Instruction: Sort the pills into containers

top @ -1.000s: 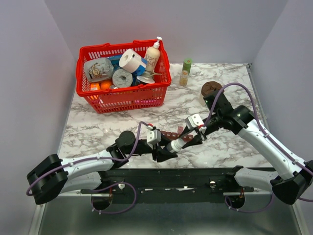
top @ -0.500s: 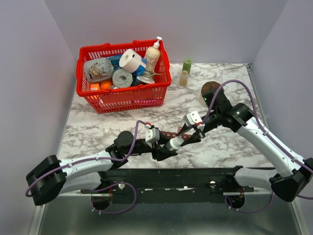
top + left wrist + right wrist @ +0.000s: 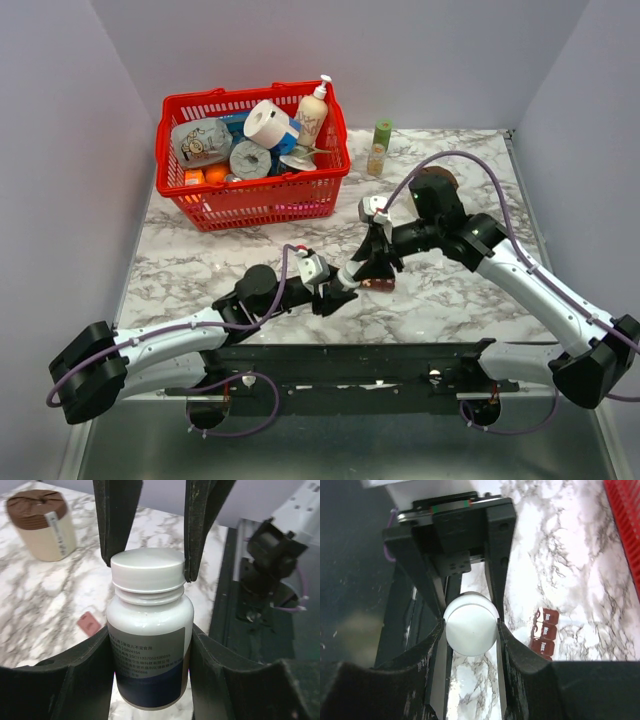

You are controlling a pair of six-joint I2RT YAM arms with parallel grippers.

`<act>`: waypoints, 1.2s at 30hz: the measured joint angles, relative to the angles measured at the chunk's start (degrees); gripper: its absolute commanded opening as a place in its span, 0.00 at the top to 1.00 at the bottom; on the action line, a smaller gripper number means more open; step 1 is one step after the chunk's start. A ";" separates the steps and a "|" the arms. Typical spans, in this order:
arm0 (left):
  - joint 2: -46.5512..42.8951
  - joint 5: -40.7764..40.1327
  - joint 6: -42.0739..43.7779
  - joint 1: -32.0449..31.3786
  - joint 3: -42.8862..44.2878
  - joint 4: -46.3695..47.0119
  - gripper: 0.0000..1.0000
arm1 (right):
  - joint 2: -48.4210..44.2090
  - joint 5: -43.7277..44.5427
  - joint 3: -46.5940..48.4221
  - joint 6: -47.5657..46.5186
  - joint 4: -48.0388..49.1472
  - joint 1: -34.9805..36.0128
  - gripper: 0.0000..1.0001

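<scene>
A: What's the L arm doing?
B: Left gripper (image 3: pixel 149 647) is clamping a white pill bottle (image 3: pixel 150 605) round the body, fingers pressing on both sides. It's holding it off the marble tabletop (image 3: pixel 200 265), approx mid-width, twds the near edge.
A: And the R?
B: Right gripper (image 3: pixel 470 635) is gripping the bottle's cap (image 3: pixel 147 570). Jaws are narrowed to cap width, pads touching it on both sides.
A: Containers?
B: The containers (image 3: pixel 543 632), a dark red-brown strip w/ compartments in a row, are lying flat on the marble just beside the bottle, on its right-edge side. R gripper is partly hiding them in the top view.
A: Anything else?
B: Red basket (image 3: pixel 250 195) is sitting at the far-left corner, green-capped bottle (image 3: pixel 381 147) is standing by the far edge, and cream tub (image 3: pixel 42 525) is sitting twds the far-right corner. Small pink square (image 3: pixel 88 621) is lying on the marble; can't tell what it is.
</scene>
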 measured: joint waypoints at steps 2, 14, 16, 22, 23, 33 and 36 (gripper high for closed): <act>0.00 -3.85 1.44 0.00 0.17 -0.63 1.00 | 0.66 2.86 0.00 4.68 2.23 0.00 0.74; 1.03 -17.40 7.32 -0.28 4.11 -3.26 1.00 | 5.27 12.04 2.05 15.74 3.02 1.01 0.08; 0.63 -17.05 7.37 -0.09 4.28 -2.16 1.00 | 5.57 11.50 5.05 14.43 0.68 1.05 0.02; -3.45 -13.03 7.32 0.52 3.69 -1.62 1.00 | 5.42 6.78 13.90 8.28 -4.04 -0.72 0.00; -4.28 -12.37 7.30 0.72 3.50 -2.05 1.00 | 5.16 6.12 14.58 6.69 -4.96 -0.96 0.00; -9.79 2.23 6.84 3.67 2.97 -9.16 1.00 | 1.46 -2.54 18.18 -25.86 -21.66 -1.51 0.01; -9.49 6.67 5.97 4.46 3.10 -11.26 1.00 | 3.45 -7.39 20.61 -32.94 -25.40 -1.18 0.04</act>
